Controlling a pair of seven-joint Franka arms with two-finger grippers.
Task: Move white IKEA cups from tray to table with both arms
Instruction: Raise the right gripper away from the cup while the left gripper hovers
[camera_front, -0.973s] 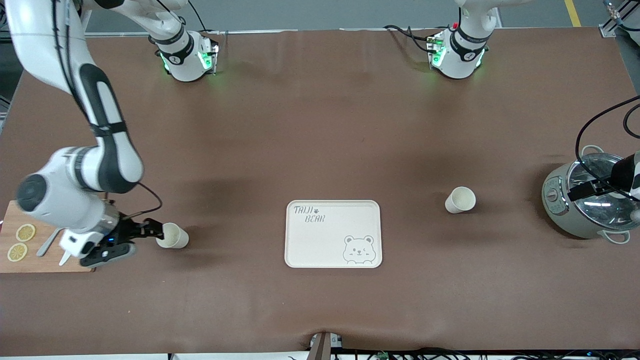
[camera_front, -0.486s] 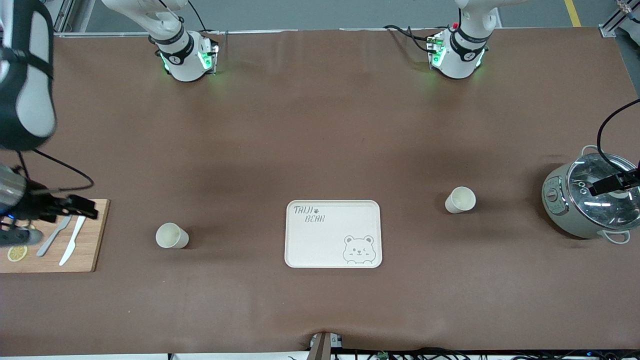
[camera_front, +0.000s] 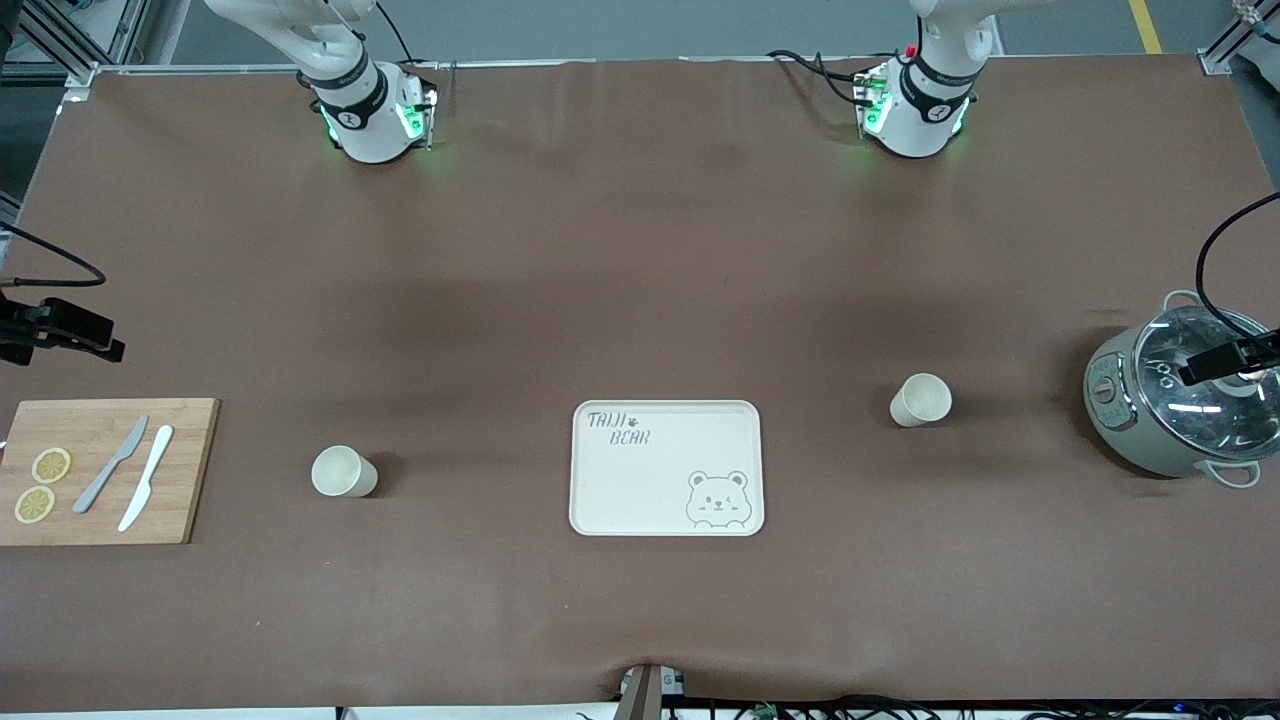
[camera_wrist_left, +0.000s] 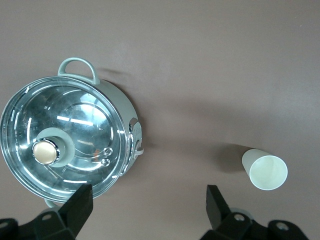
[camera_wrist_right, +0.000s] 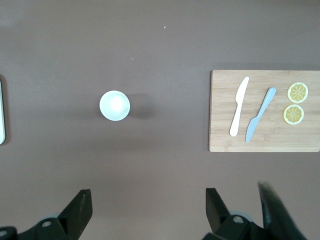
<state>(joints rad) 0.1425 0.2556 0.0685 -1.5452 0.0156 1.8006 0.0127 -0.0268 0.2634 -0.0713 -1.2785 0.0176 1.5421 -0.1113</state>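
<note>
Two cream-white cups stand upright on the brown table, apart from the bear-printed tray (camera_front: 666, 468). One cup (camera_front: 344, 472) is toward the right arm's end and also shows in the right wrist view (camera_wrist_right: 114, 105). The other cup (camera_front: 921, 400) is toward the left arm's end and also shows in the left wrist view (camera_wrist_left: 265, 170). My right gripper (camera_wrist_right: 147, 210) is open and empty, high up at the table's edge (camera_front: 70, 328). My left gripper (camera_wrist_left: 147, 207) (camera_front: 1225, 360) is open and empty, high over the pot.
A grey-green pot with a glass lid (camera_front: 1180, 405) stands at the left arm's end. A wooden board (camera_front: 100, 470) with two knives and lemon slices lies at the right arm's end. The tray holds nothing.
My right arm has drawn back from the cup near it and risen toward the table's end; that cup stays upright where it was. My left gripper has shifted slightly outward over the pot.
</note>
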